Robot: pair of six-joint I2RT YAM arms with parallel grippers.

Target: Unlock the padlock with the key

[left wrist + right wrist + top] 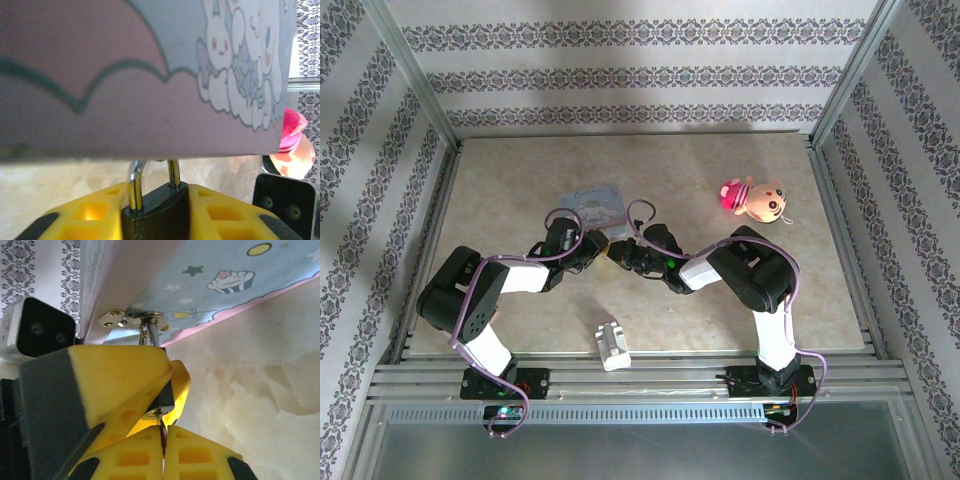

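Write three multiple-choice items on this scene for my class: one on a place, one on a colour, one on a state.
1. Where is the plush toy? A) on the table, right of the tin B) on top of it C) beside the arm bases
2. What colour are the gripper fingers? A) red B) yellow C) green
3. How is the padlock? A) loose on the table B) hanging untouched C) clamped in the left gripper
Answers: A, the top view shows it right of the tin; B, both wrist views show yellow fingers; C, yellow fingers pinch its body.

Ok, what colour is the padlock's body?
Black, with a silver shackle; the left wrist view shows the padlock best.
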